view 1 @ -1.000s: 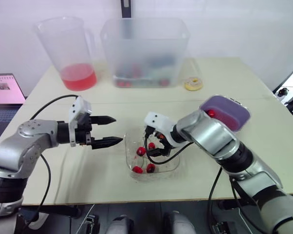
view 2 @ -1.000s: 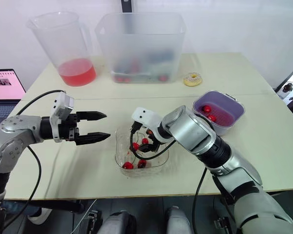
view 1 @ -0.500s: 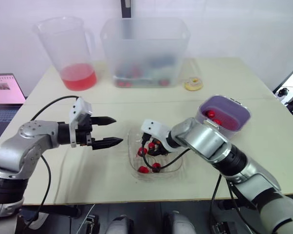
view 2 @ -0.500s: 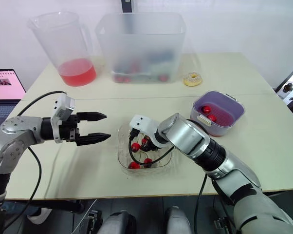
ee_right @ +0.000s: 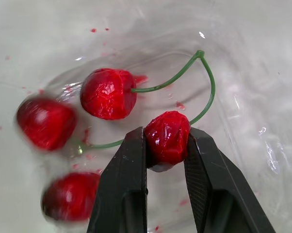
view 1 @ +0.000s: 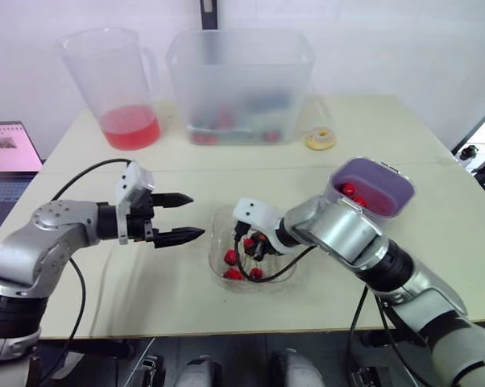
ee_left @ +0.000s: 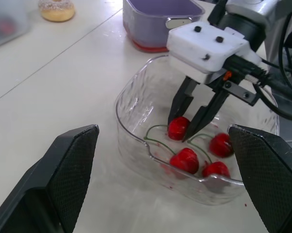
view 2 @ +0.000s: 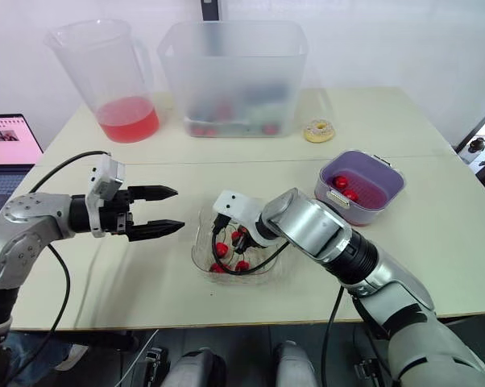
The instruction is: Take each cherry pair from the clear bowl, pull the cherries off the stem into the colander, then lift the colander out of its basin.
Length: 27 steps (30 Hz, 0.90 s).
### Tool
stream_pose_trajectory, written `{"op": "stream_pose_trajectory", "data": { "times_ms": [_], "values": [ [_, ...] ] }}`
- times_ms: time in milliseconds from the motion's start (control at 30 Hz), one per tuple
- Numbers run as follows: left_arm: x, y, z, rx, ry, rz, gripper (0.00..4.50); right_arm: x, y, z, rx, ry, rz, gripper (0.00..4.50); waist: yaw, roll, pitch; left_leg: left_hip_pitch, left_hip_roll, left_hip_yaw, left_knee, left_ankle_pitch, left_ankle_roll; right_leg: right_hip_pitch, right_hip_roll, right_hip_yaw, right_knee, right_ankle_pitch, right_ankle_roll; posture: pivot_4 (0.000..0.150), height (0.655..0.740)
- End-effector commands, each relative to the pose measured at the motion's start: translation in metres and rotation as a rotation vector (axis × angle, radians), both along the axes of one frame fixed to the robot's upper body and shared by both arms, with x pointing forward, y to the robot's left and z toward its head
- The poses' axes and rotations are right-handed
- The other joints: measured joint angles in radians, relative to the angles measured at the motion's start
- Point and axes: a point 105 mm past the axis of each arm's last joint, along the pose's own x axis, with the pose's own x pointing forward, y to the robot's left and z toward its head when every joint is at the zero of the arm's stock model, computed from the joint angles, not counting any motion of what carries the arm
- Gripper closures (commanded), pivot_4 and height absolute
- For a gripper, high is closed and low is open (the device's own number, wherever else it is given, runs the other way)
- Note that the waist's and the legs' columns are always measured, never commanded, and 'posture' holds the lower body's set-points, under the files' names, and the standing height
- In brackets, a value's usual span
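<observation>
Lab; laden worktable (view 2: 387, 113), laptop (view 2: 7, 139) alongside

R gripper (ee_left: 180, 130), clamped on a red cherry (ee_right: 168, 137), takes up the mid of the clear ribbed glass bowl (ee_left: 118, 104). L gripper (view 1: 196, 215) hangs spread-fingered near its left rim. Cream tabletop (view 2: 307, 181) btwn bowl & purple plastic colander (view 2: 378, 179) is open.

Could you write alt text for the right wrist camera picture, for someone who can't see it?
The right gripper pinches a red cherry, whose curved green stem joins it to a second cherry lying beside it. Two more cherries lie nearby on the juice-speckled floor of the clear bowl.
</observation>
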Motion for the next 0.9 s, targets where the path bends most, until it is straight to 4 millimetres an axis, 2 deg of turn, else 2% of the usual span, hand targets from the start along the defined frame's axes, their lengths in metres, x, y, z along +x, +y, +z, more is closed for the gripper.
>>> {"op": "stream_pose_trajectory", "data": {
  "times_ms": [33,167,233,333,400,467,533,633,767,833,900],
  "values": [
    [0.002,-0.001,0.016,-0.046,-0.035,0.011,0.0,-0.004,0.006,0.036,0.066,-0.099,0.079,3.55,0.0,0.0,0.0,0.0,0.0,0.0,0.0,0.0,0.0,0.0,0.0,0.0,0.0,0.0,0.0,0.15,0.6863],
    [0.007,-0.003,0.022,-0.096,-0.015,0.032,0.0,-0.015,0.009,0.065,0.136,-0.205,0.242,3.55,0.0,0.0,0.0,0.0,0.0,0.0,0.0,0.0,0.0,0.0,0.0,0.0,0.0,0.0,0.0,0.15,0.6863],
    [0.011,-0.004,0.034,-0.175,-0.01,0.049,0.0,-0.019,0.007,0.086,0.184,-0.321,0.323,3.55,0.002,0.0,0.0,0.0,0.0,0.0,0.0,0.0,0.0,0.0,0.0,0.0,0.0,0.0,0.0,0.15,0.6863],
    [0.015,-0.006,0.056,-0.291,-0.006,0.052,0.0,-0.016,-0.002,0.11,0.157,-0.605,0.424,3.55,0.003,-0.002,0.0,0.0,0.0,0.0,0.0,0.0,0.0,0.0,0.0,0.0,0.0,0.0,0.0,0.15,0.6863],
    [0.017,-0.008,0.07,-0.368,0.0,0.043,0.0,-0.006,-0.009,0.124,0.089,-0.819,0.4,3.55,0.001,-0.002,0.0,0.0,0.0,0.0,0.0,0.0,0.0,0.001,0.0,0.0,-0.001,0.0,0.0,0.15,0.6863],
    [0.019,-0.009,0.081,-0.436,0.009,0.038,0.0,-0.001,-0.007,0.138,0.131,-0.949,0.365,3.55,0.0,-0.002,0.0,0.001,0.0,0.0,0.0,0.0,0.0,0.001,0.0,0.0,0.0,0.0,0.0,0.15,0.6863],
    [0.022,-0.012,0.088,-0.48,0.015,0.046,0.0,0.003,-0.001,0.146,0.208,-1.0,0.354,3.55,-0.005,-0.002,-0.001,0.001,0.001,0.001,0.0,0.0,0.0,0.001,0.0,0.001,0.0,0.0,0.0,0.15,0.6863],
    [0.032,-0.019,0.101,-0.568,0.007,0.082,0.0,0.017,0.003,0.153,0.196,-1.171,0.326,3.55,-0.001,-0.002,-0.001,0.002,0.001,0.001,0.0,0.0,-0.001,0.001,0.0,0.0,0.001,0.0,0.0,0.15,0.6863],
    [0.034,-0.031,0.103,-0.581,-0.001,0.079,0.0,0.027,-0.001,0.152,0.177,-1.294,0.304,3.55,0.002,-0.002,-0.001,0.001,0.0,0.001,0.001,0.0,-0.001,0.002,0.0,0.0,0.0,0.0,0.0,0.15,0.6863],
    [0.036,-0.032,0.103,-0.577,-0.002,0.081,0.0,0.024,-0.002,0.15,0.149,-1.374,0.324,3.55,0.001,-0.003,-0.001,0.001,0.0,0.001,0.001,0.0,-0.001,0.002,0.0,0.0,0.0,0.0,0.0,0.15,0.6863],
    [0.035,-0.034,0.104,-0.58,-0.002,0.07,0.0,0.021,-0.001,0.14,0.101,-1.431,0.371,3.55,0.0,-0.003,-0.001,0.001,0.0,0.001,0.001,0.0,-0.001,0.002,0.0,0.0,0.0,0.0,0.0,0.15,0.6863]
  ]
}}
